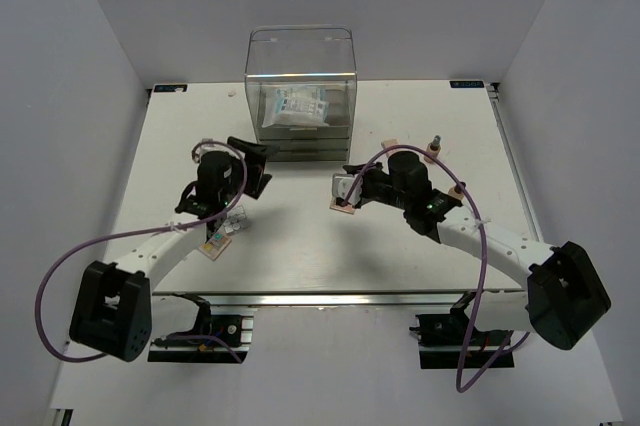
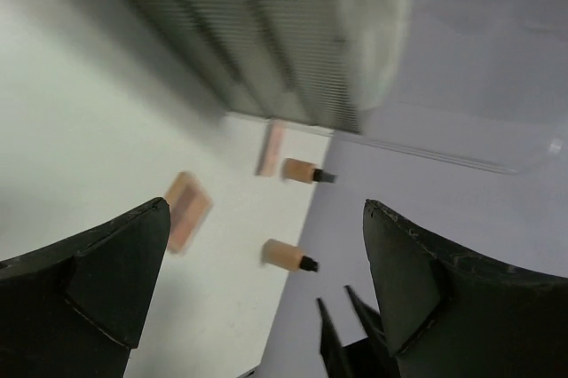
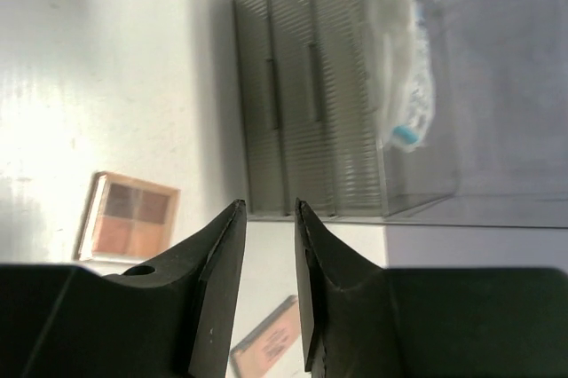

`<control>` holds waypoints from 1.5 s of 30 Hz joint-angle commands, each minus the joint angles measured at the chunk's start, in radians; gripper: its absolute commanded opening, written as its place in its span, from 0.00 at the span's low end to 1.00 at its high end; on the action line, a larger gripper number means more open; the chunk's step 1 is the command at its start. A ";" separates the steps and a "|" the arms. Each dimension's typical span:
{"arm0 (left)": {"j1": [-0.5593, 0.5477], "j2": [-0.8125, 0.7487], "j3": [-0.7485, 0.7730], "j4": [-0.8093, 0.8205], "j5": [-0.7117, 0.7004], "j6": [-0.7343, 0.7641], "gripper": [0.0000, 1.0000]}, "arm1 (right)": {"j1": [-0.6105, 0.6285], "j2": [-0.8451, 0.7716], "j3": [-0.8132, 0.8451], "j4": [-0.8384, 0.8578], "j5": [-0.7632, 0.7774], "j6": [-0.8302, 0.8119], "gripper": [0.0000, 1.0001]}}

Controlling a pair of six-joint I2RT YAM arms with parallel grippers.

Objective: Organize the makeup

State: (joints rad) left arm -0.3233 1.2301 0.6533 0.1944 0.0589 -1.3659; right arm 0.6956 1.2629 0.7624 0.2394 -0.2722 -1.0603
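My left gripper (image 1: 252, 168) is wide open and empty, in front of the clear drawer box's (image 1: 300, 96) left corner. My right gripper (image 1: 350, 189) hovers over the table's middle, jaws a narrow gap apart with nothing between them (image 3: 269, 218). A peach palette (image 1: 343, 205) lies just below it. The right wrist view shows a four-pan palette (image 3: 129, 216) and a flat peach palette (image 3: 266, 342). The white-blue packet (image 1: 297, 106) lies inside the drawer box, above the drawers. Another peach palette (image 1: 390, 144) and two tan bottles (image 1: 433, 149) (image 1: 458, 189) stand to the right. A white palette (image 1: 235, 221) and a multicoloured palette (image 1: 215, 246) lie under my left arm.
The drawer box stands at the back centre, its two lower drawers (image 3: 293, 103) shut. The left wrist view shows the box (image 2: 293, 50), two palettes (image 2: 186, 209) (image 2: 271, 147) and both bottles (image 2: 306, 170) (image 2: 288, 255) near the table's right edge. White walls surround the table (image 1: 300, 266).
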 commanded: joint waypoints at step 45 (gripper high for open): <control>-0.057 0.821 0.197 0.850 0.035 -0.206 0.12 | -0.222 -0.049 0.160 -0.199 -0.239 0.576 0.24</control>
State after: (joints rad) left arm -0.3824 2.0548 0.8745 1.0317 0.1135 -1.5864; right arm 0.4831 1.2491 0.9073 0.0467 -0.5007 -0.5026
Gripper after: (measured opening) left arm 0.156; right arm 0.236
